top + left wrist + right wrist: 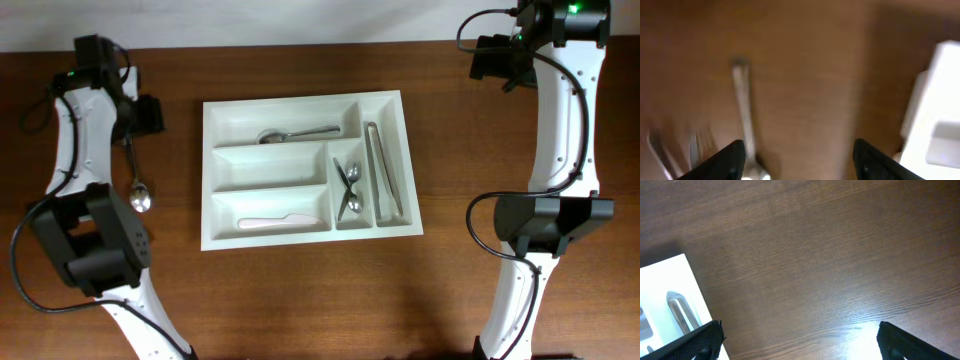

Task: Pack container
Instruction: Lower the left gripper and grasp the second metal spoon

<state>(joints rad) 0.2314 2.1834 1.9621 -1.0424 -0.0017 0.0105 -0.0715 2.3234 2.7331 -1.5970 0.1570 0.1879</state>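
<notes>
Mid-table, nearer the far edge: large white rectangular plastic cutlery tray [207,175], sorted by kind, with a silver metal spoon [272,137], white plastic knife [280,221], two small metal spoons [352,206] and metal tongs [373,130]. Near the left edge: a loose steel spoon [141,201]. Left tool [800,155] spread wide over it, probably lining up a pick, though blurred. Right tool [800,335] also wide, empty, by the far right corner, clear of the work.

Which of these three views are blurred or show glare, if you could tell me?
Overhead: sharp, evenly lit, the container crisp. Left wrist: heavily blurred, the spoon smeared. Right wrist: wood grain sharp, a glare patch on the table near the bottom edge.
</notes>
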